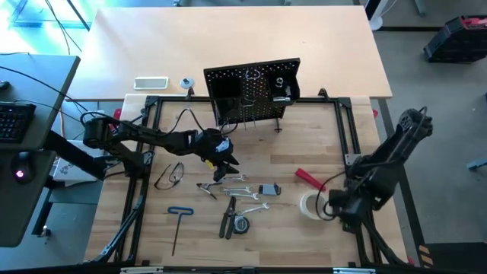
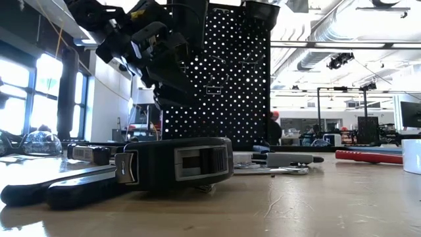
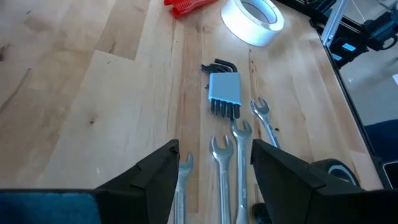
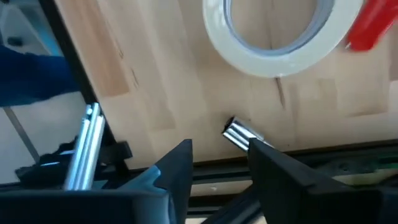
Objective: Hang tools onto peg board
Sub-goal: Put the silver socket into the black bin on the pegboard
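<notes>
The black peg board (image 1: pixel 251 91) stands upright at the table's far side; it also shows in the low view (image 2: pixel 230 79). Silver wrenches (image 1: pixel 234 190) lie flat mid-table beside a grey hex key set (image 1: pixel 268 189). Safety glasses (image 1: pixel 169 176), a blue T-handle key (image 1: pixel 180 211), dark-handled pliers (image 1: pixel 227 221), a red-handled tool (image 1: pixel 308 177) and a white tape roll (image 1: pixel 312 205) also lie on the table. My left gripper (image 3: pixel 214 165) is open, raised above the wrenches (image 3: pixel 227 162), touching nothing. My right gripper (image 4: pixel 217 165) is open and empty near the tape roll (image 4: pixel 280 37).
A black metal frame (image 1: pixel 144 152) borders the work area. A dark tape measure (image 2: pixel 177 164) lies by the pliers near the front edge. A white slab (image 1: pixel 151 83) lies behind the frame at the far left. Bare wood lies between the peg board and the tools.
</notes>
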